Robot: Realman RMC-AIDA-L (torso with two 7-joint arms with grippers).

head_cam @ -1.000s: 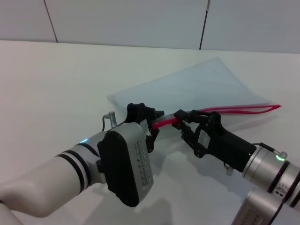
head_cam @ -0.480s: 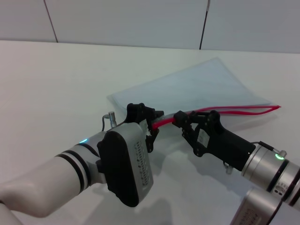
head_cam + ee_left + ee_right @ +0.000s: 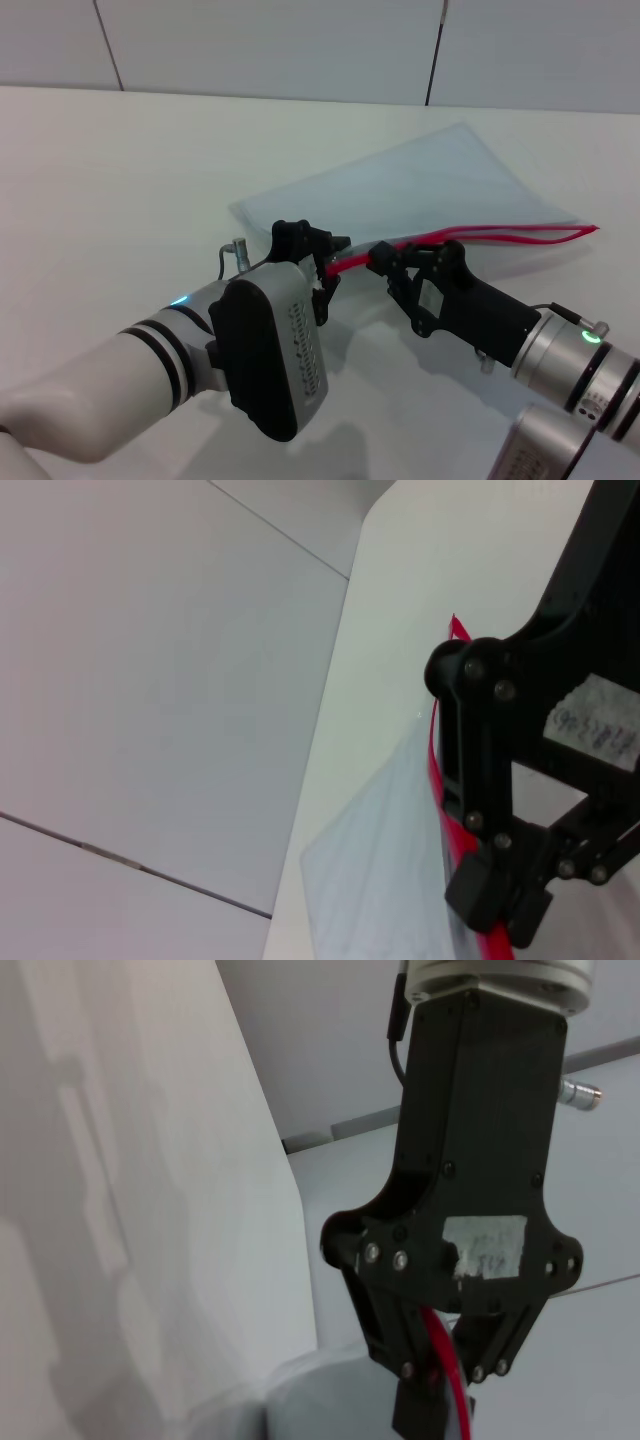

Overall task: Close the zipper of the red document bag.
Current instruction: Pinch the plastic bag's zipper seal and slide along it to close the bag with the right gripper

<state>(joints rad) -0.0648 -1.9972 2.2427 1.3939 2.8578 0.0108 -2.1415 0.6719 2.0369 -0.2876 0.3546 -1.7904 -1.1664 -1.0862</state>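
White tabletop (image 3: 120, 160): two black grippers meet at its near middle, left gripper (image 3: 325, 262) and right gripper (image 3: 385, 262) both clamped on one thin red plastic zipper (image 3: 500, 236). One clear rectangular document bag (image 3: 420, 185) lies flat behind; pale wall panels (image 3: 270, 45) beyond.

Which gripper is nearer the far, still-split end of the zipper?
Right. The right gripper pinches the zipper partway along; the left gripper holds its near end, farther away.

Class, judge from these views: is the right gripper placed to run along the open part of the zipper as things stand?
Probably yes. The right gripper is shut on the zipper, whose open stretch beyond it lies bare on the bag. The left gripper pinches the other end, out of the way.
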